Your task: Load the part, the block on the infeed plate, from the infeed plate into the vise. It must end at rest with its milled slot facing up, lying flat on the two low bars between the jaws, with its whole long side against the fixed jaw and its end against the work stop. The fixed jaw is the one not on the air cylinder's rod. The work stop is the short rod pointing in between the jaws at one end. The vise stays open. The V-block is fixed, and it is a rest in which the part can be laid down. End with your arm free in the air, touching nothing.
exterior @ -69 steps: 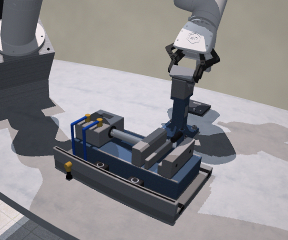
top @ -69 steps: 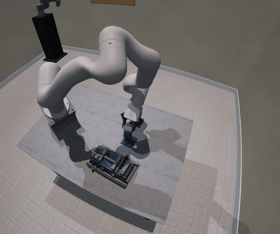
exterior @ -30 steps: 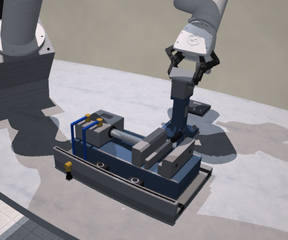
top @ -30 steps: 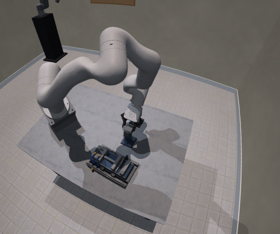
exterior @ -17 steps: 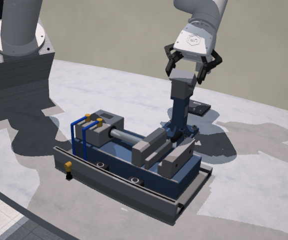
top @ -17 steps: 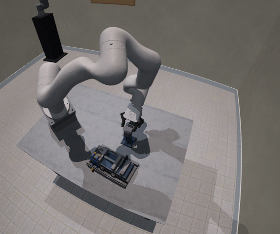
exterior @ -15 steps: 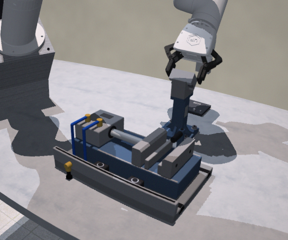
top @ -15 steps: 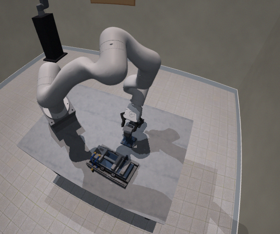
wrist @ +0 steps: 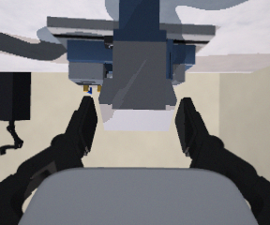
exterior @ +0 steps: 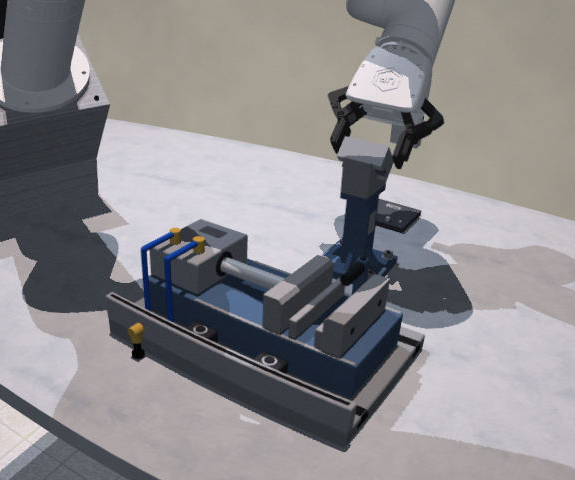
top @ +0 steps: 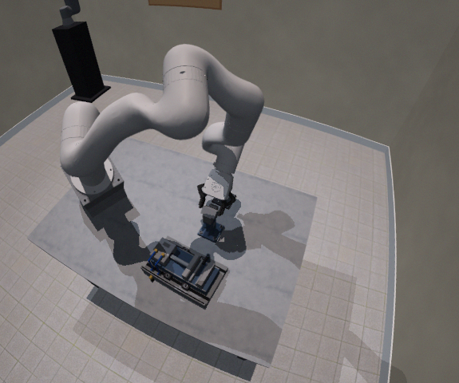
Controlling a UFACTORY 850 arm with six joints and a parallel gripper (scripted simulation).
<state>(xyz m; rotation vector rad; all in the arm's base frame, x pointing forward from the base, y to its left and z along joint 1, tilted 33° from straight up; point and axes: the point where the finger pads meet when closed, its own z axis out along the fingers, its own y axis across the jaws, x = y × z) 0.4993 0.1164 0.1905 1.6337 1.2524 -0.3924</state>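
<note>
Gripper [top: 211,208] [exterior: 367,155] [wrist: 136,108]: spread wide above the V-block [exterior: 358,180] [wrist: 137,75], gripping nothing
Part [exterior: 364,148] [wrist: 137,120]: atop the V-block, between the fingers (slot direction, I can't tell)
Vise [top: 187,263] [exterior: 375,348]: beside the V-block's foot, jaws apart

The vise's rod [exterior: 252,272] looks like glossy, smooth metal; its jaws [exterior: 297,293] look matt.

The tool [top: 216,198] [exterior: 368,153] [wrist: 136,108] hangs tilted, fingers apart, gripping nothing.

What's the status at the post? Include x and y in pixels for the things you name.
Pincer [top: 217,202] [exterior: 367,152] [wrist: 136,108] open, empty. Part [top: 211,211] [exterior: 364,148] [wrist: 136,120] between fingers, on post-top rest. Vise [exterior: 328,304] jaws apart, unloaded.
</note>
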